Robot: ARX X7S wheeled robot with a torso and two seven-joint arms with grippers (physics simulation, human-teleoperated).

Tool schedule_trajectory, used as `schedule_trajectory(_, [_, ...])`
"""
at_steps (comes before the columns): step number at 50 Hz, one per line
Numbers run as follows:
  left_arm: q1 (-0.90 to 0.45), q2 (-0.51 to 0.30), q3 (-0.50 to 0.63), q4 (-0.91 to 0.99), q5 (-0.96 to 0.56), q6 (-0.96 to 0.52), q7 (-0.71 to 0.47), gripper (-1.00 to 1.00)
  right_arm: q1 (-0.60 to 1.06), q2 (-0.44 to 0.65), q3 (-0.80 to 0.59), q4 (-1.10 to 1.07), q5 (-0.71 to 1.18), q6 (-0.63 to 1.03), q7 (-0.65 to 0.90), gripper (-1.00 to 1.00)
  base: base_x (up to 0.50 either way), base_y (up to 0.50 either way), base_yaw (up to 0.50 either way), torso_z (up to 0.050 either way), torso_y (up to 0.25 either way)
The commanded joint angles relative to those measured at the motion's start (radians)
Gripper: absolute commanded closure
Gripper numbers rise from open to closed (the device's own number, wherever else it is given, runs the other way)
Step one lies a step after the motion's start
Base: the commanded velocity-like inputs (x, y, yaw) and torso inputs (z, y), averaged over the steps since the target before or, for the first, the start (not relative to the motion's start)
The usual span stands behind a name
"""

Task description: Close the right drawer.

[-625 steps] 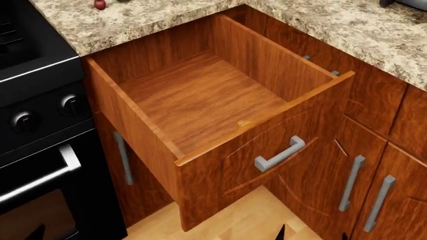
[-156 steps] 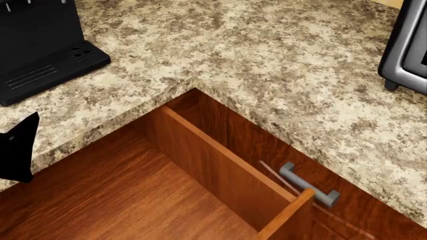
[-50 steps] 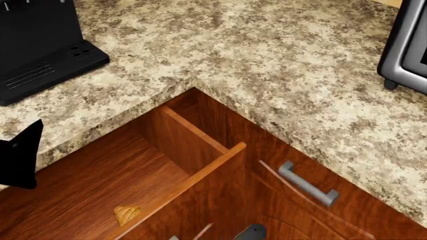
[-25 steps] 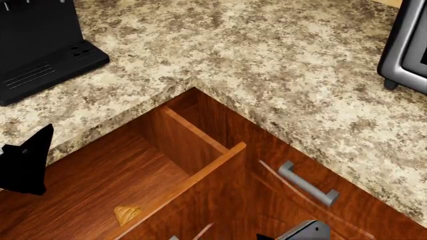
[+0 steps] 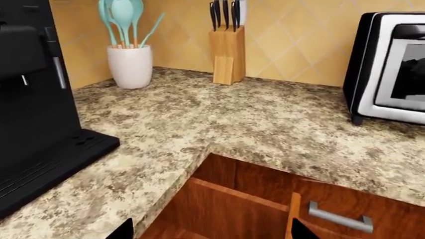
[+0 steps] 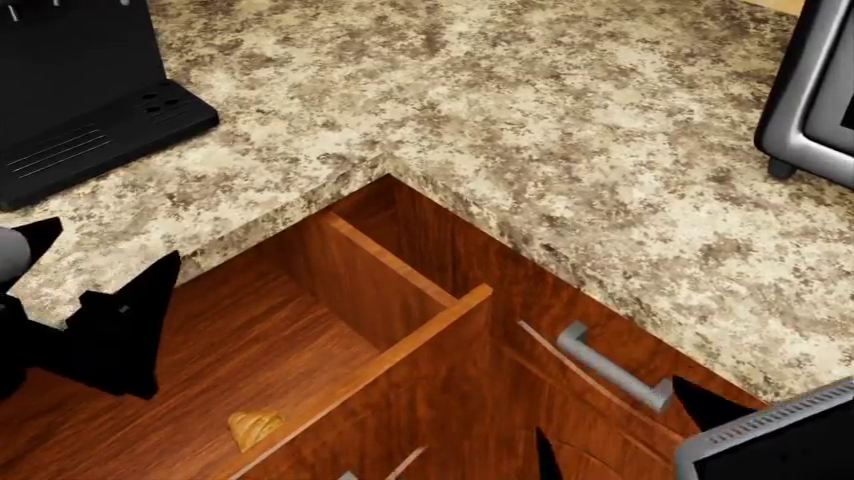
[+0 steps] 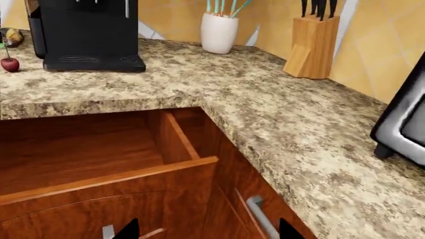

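Item: right drawer, reddish-brown box, at the inside corner under the granite counter. Partly pushed in: roughly half as much stands out as three seconds ago, unchanged over the last second. Still open; the task is not done.

Item: right gripper. Newly risen into the near right of the head view, close to the drawer's front panel. Fingers spread, holding nothing (its wrist view shows both tips apart, the drawer front between them).

Item: left gripper. Has moved further in over the drawer's left side. Fingers apart, empty.

Edges: the drawer's front right corner sits just beside the neighbouring cabinet face with its grey handle; little room there.

Open room: the remaining travel runs back under the counter lip. The left gripper looks to hang in that path and would likely need lifting clear.
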Motion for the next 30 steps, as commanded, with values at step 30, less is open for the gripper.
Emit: schedule_trajectory(30, [-0.023,0.219,0.221,0.023,-0.033,-0.049,-0.024,-1.00,-0.541,-0.069,1.421,-0.082,0.457,0.536,0.183,-1.00,0.00,0.00,0.00,0.000,0.000])
